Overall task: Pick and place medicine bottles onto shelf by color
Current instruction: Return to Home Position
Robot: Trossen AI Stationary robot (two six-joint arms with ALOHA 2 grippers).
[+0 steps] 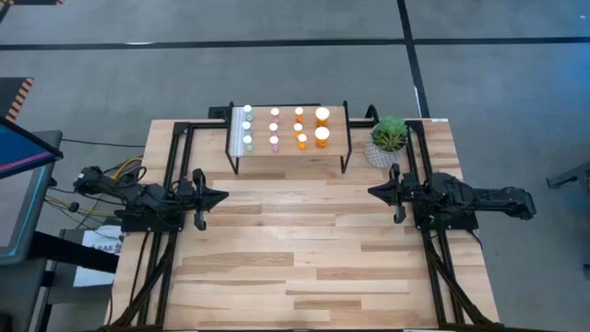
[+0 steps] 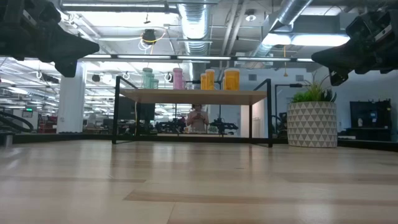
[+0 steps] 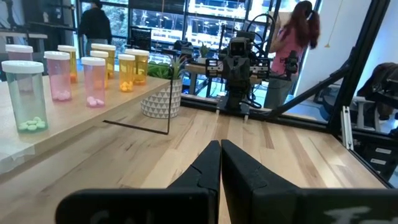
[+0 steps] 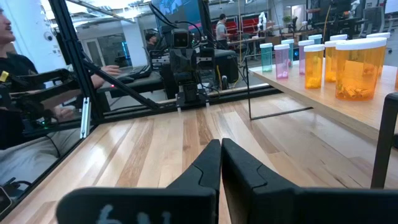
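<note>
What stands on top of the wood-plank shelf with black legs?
Grouped by colour, white-capped: pale green pill bottles, pink pill bottles, small orange pill bottles, two large orange pill bottles. In the low view, front ones hide rear ones.

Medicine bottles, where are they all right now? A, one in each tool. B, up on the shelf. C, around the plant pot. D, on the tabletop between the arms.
B: the high view shows the medicine bottles standing in rows on the shelf, while the left tool and right tool are shut with nothing in them.
</note>
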